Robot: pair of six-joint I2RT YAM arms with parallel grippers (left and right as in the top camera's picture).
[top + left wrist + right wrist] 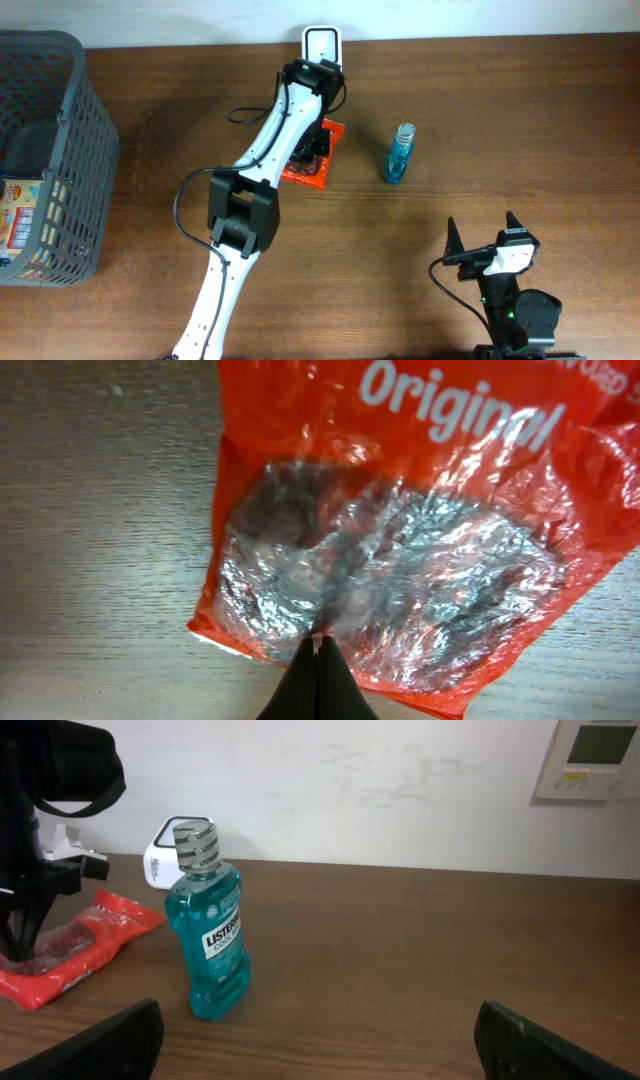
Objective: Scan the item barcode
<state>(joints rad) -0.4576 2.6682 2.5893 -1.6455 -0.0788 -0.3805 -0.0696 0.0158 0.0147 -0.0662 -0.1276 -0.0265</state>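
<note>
The left claw (pixel 320 644) is clenched tight, tips touching the clear window of the red snack packet (pixel 420 490). The right claw (pixel 318 1020) gapes wide, holding nothing.

Overhead looks straight down on the whole counter (pixel 500 90). Left wrist hovers right over the red snack bag (pixel 400 560); right wrist sits low, looking across at that bag too.

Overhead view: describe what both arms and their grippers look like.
The left arm has white tubular links joined by blocky black housings, with a black cable looping alongside. Its left gripper ends in slim black jaws. The right arm is mostly black with a green light, a white block behind the right gripper, black pointed jaws and a black cable.
</note>
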